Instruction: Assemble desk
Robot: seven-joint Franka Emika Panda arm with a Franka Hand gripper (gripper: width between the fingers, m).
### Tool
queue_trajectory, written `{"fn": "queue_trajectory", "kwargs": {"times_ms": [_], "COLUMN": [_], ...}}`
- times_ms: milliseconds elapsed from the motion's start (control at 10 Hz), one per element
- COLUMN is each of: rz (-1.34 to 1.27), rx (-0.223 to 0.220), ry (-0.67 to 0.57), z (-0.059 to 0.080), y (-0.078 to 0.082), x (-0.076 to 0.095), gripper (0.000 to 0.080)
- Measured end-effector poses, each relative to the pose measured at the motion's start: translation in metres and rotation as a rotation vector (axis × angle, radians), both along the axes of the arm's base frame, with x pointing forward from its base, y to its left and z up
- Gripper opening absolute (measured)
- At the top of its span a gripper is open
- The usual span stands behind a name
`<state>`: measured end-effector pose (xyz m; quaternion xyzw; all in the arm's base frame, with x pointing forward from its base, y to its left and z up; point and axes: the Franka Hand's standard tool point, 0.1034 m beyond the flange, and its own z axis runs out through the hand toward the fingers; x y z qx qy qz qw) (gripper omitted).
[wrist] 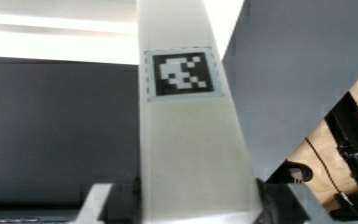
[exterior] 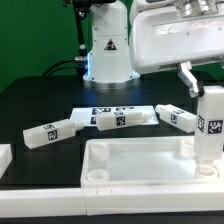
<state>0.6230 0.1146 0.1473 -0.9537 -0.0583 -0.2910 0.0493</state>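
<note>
The white desk top (exterior: 140, 163) lies flat at the front with a raised rim and round corner sockets. My gripper (exterior: 205, 95) is shut on a white square-section leg (exterior: 209, 130) with a black-and-white tag. It holds the leg upright over the top's corner at the exterior view's right; I cannot tell if the leg's lower end touches it. In the wrist view the leg (wrist: 190, 130) fills the middle, clamped between my fingers (wrist: 108, 205). Three more tagged legs lie on the table behind the top: one (exterior: 50, 132), a second (exterior: 120, 120), a third (exterior: 175, 117).
The marker board (exterior: 100, 110) lies under the middle leg. A white border bar (exterior: 60, 205) runs along the front edge. The robot base (exterior: 108, 50) stands at the back. A green wall is behind.
</note>
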Motion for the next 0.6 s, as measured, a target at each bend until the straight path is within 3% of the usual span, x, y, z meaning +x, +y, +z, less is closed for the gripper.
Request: {"fn": "queue_trajectory", "kwargs": {"times_ms": [400,600], "rz": [-0.003,-0.008], "rx": [-0.001,-0.001], "ry": [0.002,-0.026], "z": [-0.018,-0.019], "y": [0.000,0.000], "x": [-0.001,0.001], "gripper": [0.0285,0.0285]}}
